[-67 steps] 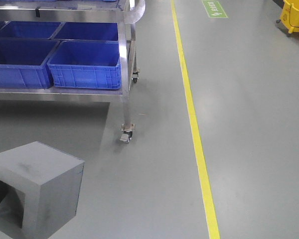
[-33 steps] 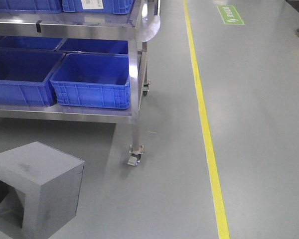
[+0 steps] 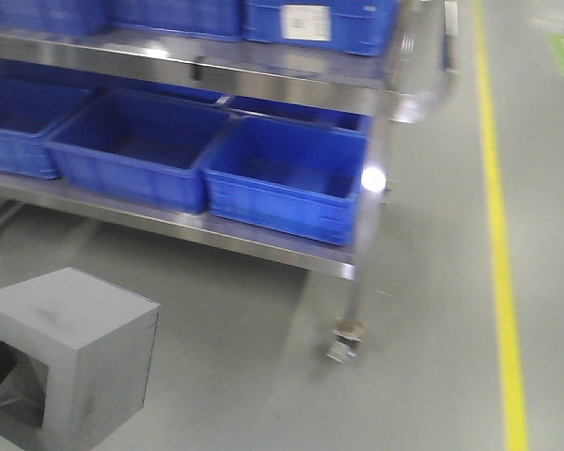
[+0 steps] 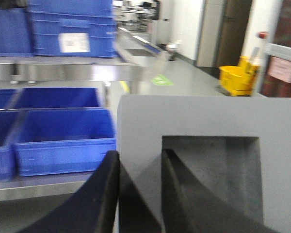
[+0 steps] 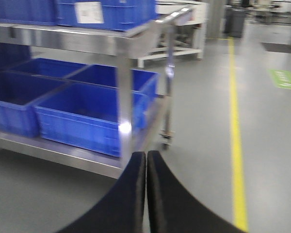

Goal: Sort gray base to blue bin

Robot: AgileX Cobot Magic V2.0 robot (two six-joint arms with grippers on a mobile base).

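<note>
Left tool (image 4: 139, 155): clamped on one wall of the gray base, with one black finger (image 4: 106, 194) on the outer face and the other inside the square recess.
Right tool (image 5: 146, 156): fingers pressed together with nothing between them, over bare floor and pointing toward the cart.
Gray base (image 3: 75, 348): in the left tool's grip at the lower left of the front view, recess turned toward the robot; it is outside every bin and well apart from the cart.
Blue bin (image 3: 291, 178): the nearest one sits at the right end of the lower shelf, open-topped, and no contents show in the part of its interior that is visible. More blue bins stand beside it to the left and on the shelf above.
Steel cart (image 3: 263, 249): two shelves, with a caster (image 3: 343, 346) under the near corner post.
Floor: gray, with a yellow line (image 3: 498, 235) running right of the cart.
Mop bucket (image 4: 237, 77): yellow, far off in the left wrist view.
Sharpness: the front view is blurred.
</note>
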